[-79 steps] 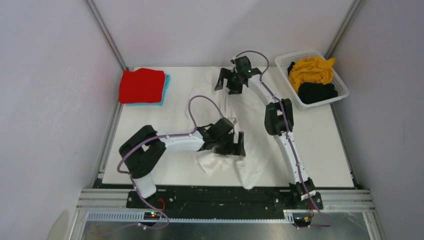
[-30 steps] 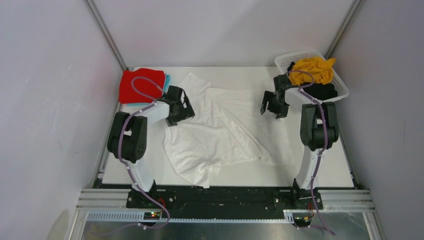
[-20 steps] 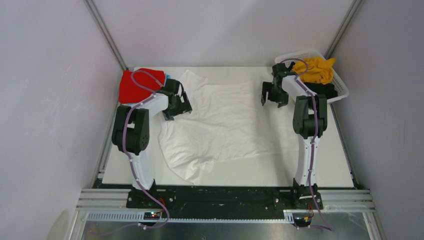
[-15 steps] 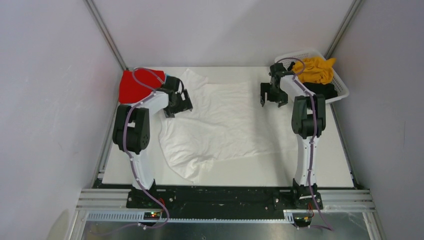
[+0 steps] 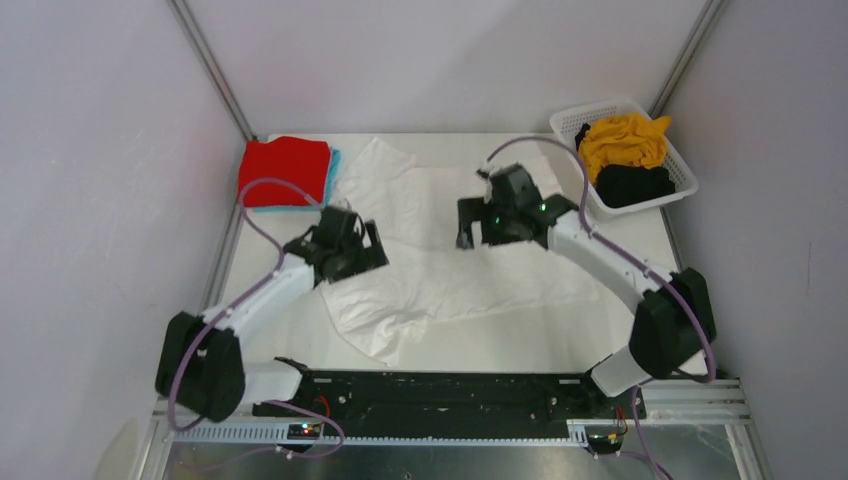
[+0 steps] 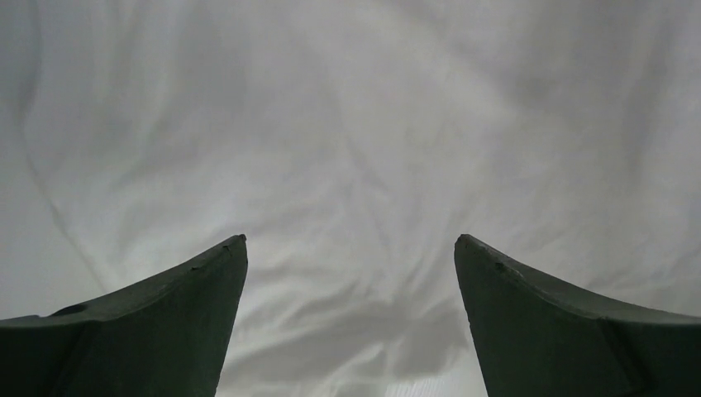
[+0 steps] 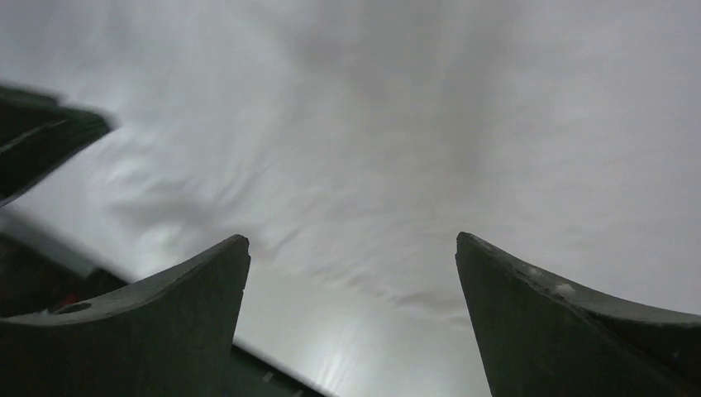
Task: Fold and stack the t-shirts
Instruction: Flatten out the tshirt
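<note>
1. The white t-shirt (image 5: pixel 450 280) lies spread open and creased on the table (image 5: pixel 650 310), unfolded. One sleeve points away from the arm bases, and the other is bunched on the side towards them.
2. The left gripper (image 5: pixel 352 250) is over the white t-shirt's left edge. Its fingers stand wide apart with nothing between them, and the left wrist view shows only wrinkled white cloth beyond them. Contact with the cloth cannot be determined.
3. The right gripper (image 5: pixel 488 222) is over the middle of the white t-shirt. Its fingers are spread wide and hold nothing, and the right wrist view shows white fabric in the gap.
4. The red t-shirt (image 5: pixel 284 170) sits folded at the far left of the white t-shirt. It rests on the light blue t-shirt (image 5: pixel 334 168), of which only a strip shows along the side facing the white sleeve. Whether that sleeve touches the stack cannot be determined.
5. The basket (image 5: pixel 566 120) stands at the far right of the white t-shirt, apart from it. It holds the mustard yellow t-shirt (image 5: pixel 622 138) in the half farther from the arm bases. The black t-shirt (image 5: pixel 633 184) is in the nearer half. Both are crumpled.
</note>
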